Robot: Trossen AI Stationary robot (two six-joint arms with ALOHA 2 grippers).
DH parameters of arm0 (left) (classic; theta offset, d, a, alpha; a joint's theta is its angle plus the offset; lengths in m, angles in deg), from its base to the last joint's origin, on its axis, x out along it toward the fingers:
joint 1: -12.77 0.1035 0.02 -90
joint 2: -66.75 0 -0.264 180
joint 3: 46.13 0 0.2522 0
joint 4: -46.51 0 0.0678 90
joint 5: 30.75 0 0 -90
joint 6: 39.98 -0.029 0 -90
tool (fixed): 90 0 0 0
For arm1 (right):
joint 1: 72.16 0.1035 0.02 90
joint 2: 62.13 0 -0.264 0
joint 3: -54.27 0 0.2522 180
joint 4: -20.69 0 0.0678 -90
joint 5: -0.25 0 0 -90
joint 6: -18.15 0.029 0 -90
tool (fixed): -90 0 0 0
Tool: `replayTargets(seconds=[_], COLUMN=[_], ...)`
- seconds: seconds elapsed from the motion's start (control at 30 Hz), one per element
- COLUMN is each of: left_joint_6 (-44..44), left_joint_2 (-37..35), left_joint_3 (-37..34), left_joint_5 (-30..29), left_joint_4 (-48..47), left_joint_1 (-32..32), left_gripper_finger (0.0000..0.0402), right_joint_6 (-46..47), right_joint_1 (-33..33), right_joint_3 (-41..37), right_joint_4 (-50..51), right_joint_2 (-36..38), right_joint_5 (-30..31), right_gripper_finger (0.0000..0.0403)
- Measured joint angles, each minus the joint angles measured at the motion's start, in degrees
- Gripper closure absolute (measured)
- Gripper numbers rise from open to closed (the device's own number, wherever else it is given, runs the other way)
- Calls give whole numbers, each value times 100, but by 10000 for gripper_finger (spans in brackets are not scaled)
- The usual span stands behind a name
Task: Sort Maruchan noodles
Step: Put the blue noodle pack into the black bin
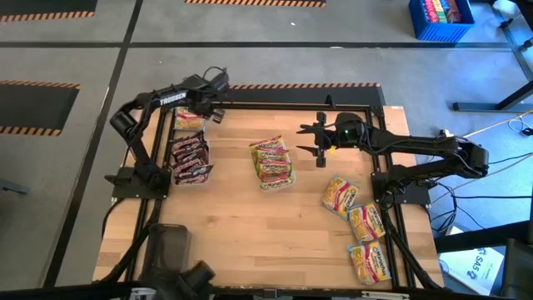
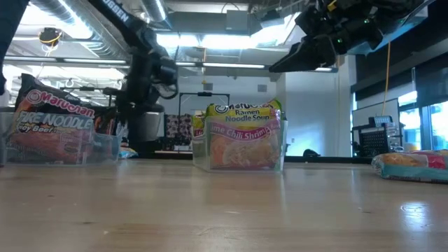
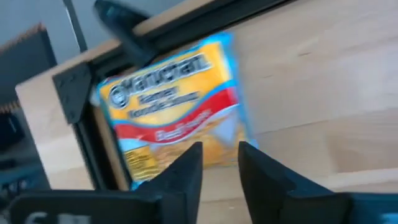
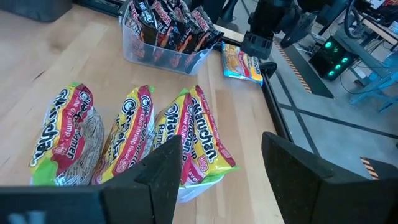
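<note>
We see a wooden surface [image 1: 233, 208] from above. The landmark is a clear tray [image 1: 273, 162] near its middle, packed upright with lime-chili Maruchan packets [image 4: 189, 134]. Far to one side of that tray, at the surface's corner, a single yellow packet [image 3: 171, 106] lies flat. The left gripper [image 3: 219, 163] hangs just above it, fingers narrowly parted, grasping nothing. The right gripper [image 4: 217, 162] hovers just beside the tray, fingers spread, empty. Another tray of dark red packets [image 1: 190, 158] sits just beside the yellow packet, along the same edge. More yellow packets [image 1: 362, 225] lie loose on the tray's other side. We judge the packets light, crinkly, slippery and brittle inside, so pinching a short edge gently seems best.
</note>
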Motion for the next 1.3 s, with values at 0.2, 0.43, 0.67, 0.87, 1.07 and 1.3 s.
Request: replayTargets(seconds=[0.2,0.43,0.67,0.87,1.07,1.3], left_joint_6=[486,748,823,1229,1388,1356], left_joint_2=[41,539,1479,2026,2304,2287], left_joint_3=[29,62,952,1430,1466,1517], left_joint_5=[-168,-44,-588,-794,-744,-434], left_joint_4=[506,748,-149,-885,-1203,-1218], left_joint_1=[-635,-686,-554,-92,196,231], left_gripper_finger=[360,397,400,400,400,400], right_joint_6=[0,-2,143,330,330,328], right_joint_1=[0,0,0,0,4,2], right_joint_3=[0,2,2,2,2,2], right_joint_4=[-46,-85,-83,-40,-37,-41], right_joint_2=[0,0,0,0,0,0], right_joint_5=[0,-2,-4,-322,-509,-498], right_gripper_finger=[201,201,201,201,201,201])
